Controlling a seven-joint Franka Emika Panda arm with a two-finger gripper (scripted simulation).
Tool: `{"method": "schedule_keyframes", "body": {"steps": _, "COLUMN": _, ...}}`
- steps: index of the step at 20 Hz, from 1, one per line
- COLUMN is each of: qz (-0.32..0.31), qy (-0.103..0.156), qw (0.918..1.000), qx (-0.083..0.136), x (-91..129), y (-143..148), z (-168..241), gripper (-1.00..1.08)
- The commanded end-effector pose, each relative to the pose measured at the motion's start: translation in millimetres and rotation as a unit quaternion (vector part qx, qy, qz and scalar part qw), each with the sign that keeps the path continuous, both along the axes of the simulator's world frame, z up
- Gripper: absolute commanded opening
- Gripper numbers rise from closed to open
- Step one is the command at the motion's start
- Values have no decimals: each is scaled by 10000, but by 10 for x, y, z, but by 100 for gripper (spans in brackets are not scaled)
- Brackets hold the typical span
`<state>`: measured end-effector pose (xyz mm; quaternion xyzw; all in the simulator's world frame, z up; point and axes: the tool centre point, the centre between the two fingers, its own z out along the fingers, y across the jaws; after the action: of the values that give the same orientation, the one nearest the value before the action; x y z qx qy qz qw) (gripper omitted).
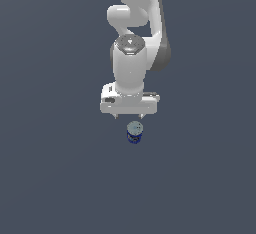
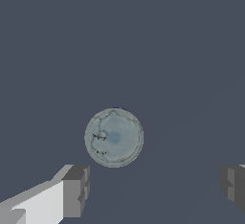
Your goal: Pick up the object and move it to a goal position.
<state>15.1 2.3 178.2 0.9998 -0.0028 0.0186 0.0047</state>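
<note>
The object is a small can [image 1: 134, 132] with a dark blue label and a pale silver-grey round lid, standing upright on the dark grey floor. In the wrist view I look straight down on its lid [image 2: 114, 137]. My gripper [image 1: 128, 116] hangs above the can and slightly behind it, with only the fingertips showing under the white hand. In the wrist view the gripper [image 2: 153, 184] is open, its two grey fingertips [image 2: 76, 189] spread wider than the can. The can lies off the gap between them, nearer one finger. Nothing is held.
The flat dark grey floor [image 1: 60, 178] runs all around the can. The white arm [image 1: 135, 38] rises above the gripper toward the top of the exterior view. No other objects show.
</note>
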Motion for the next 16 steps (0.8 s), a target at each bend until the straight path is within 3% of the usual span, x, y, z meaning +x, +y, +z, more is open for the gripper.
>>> {"method": "schedule_keyframes", "body": {"steps": 1, "qz": 0, "qy": 0, "qw": 10000, "qx": 0, "x": 0, "y": 0, "z": 0, "gripper": 100}}
{"method": "schedule_keyframes", "body": {"steps": 16, "qz": -155, "qy": -130, "qw": 9998, "qx": -16, "x": 116, "y": -41, "z": 91, "gripper": 100}}
